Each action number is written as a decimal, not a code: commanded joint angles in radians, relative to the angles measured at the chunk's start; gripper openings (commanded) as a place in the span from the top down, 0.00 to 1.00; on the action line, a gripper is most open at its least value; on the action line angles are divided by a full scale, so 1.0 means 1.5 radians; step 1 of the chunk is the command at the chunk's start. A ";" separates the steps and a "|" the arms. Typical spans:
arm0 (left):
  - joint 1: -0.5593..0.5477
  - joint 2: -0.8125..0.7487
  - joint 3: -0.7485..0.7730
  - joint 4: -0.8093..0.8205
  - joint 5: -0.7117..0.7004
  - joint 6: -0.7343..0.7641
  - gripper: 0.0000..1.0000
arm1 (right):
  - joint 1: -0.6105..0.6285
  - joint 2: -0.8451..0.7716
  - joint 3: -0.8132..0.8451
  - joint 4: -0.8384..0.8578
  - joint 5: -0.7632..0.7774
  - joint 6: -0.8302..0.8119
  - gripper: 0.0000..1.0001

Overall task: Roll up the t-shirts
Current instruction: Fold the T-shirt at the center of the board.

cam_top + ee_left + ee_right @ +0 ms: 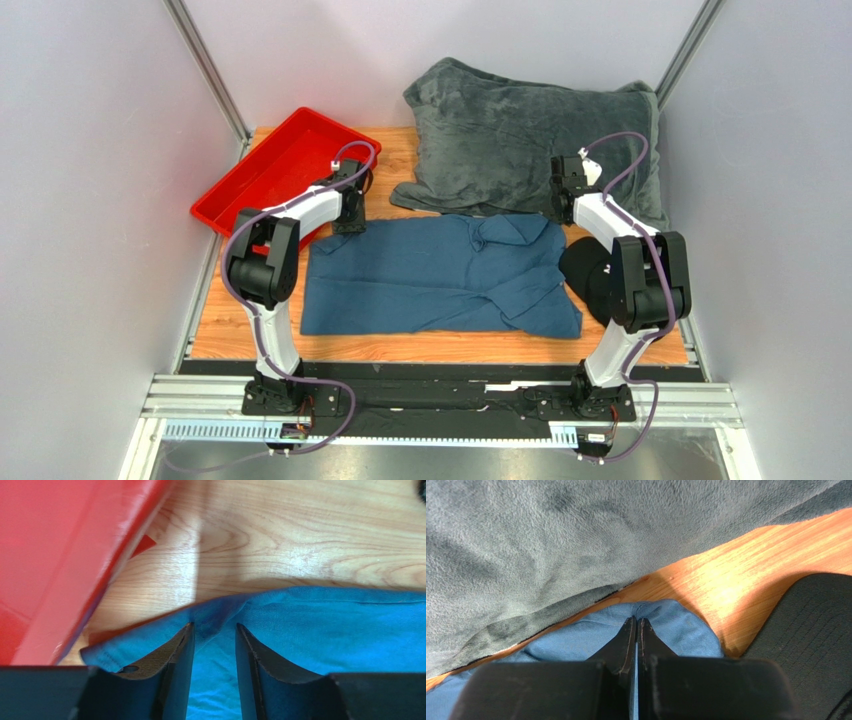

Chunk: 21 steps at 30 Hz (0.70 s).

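Lying flat across the middle of the table [420, 347], the teal t-shirt [430, 275] has its long axis left to right, one short end toward each arm. Left gripper [214, 626] is at the shirt's far-left corner, just beside the red tray [270, 170]. Its fingers [172, 652] are spread, with the far hem humped between them, not clamped. Right gripper [636, 620] is at the far-right end, by the grey plush blanket [551, 545]. Its jaws are pressed together, apparently pinching a small fold of hem; grip hard to confirm. A black cap sits near the right edge. Judgement: the shirt body lies nearward of both grippers, so the far edge likely gets drawn toward the near edge.
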 commanded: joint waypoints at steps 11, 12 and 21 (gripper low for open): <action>-0.001 -0.051 0.020 0.007 -0.003 -0.008 1.00 | -0.041 -0.098 -0.002 0.006 -0.013 0.002 1.00; -0.002 -0.060 0.020 0.007 -0.009 -0.009 1.00 | -0.041 -0.109 0.000 0.002 -0.015 0.003 1.00; -0.003 -0.130 0.023 -0.001 -0.041 -0.017 1.00 | -0.034 -0.213 -0.034 -0.010 -0.012 0.032 1.00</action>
